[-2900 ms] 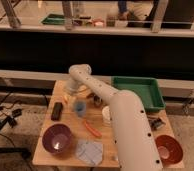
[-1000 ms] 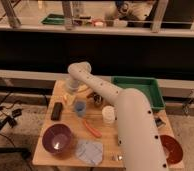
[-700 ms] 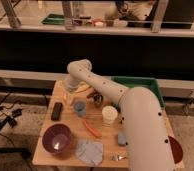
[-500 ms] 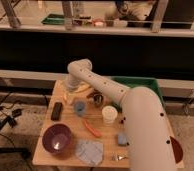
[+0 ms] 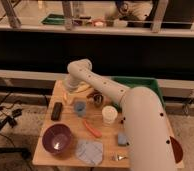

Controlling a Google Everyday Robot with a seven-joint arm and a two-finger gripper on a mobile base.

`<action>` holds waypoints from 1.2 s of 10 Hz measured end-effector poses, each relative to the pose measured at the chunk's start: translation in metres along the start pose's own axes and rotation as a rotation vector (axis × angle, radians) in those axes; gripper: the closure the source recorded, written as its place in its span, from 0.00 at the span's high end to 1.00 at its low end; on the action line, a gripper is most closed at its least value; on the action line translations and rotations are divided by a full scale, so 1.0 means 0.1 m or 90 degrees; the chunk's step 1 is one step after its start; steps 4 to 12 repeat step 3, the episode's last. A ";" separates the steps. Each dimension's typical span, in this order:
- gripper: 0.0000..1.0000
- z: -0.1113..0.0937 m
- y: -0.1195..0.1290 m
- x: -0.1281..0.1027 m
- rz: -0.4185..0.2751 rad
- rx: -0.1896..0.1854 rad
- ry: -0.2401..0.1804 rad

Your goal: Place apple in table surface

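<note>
The table surface is a small light tan wooden top in the middle of the camera view. My white arm reaches from the lower right across it to its back left part. My gripper hangs low over the table there, next to a pale yellow object. I cannot make out the apple; it may be hidden at the gripper.
On the table are a black block, a blue-grey cup, a dark can, a white cup, an orange stick-like item, a purple bowl and a grey cloth. A green tray lies at the back right.
The gripper has stayed over the table's back left part, rising slightly. The thick forearm has swung a little further over the right side of the table.
</note>
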 end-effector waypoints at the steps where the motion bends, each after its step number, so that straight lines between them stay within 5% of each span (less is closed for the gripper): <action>1: 0.80 0.00 0.00 0.00 0.000 0.000 0.000; 12: 0.80 0.00 0.00 -0.01 -0.001 0.000 -0.001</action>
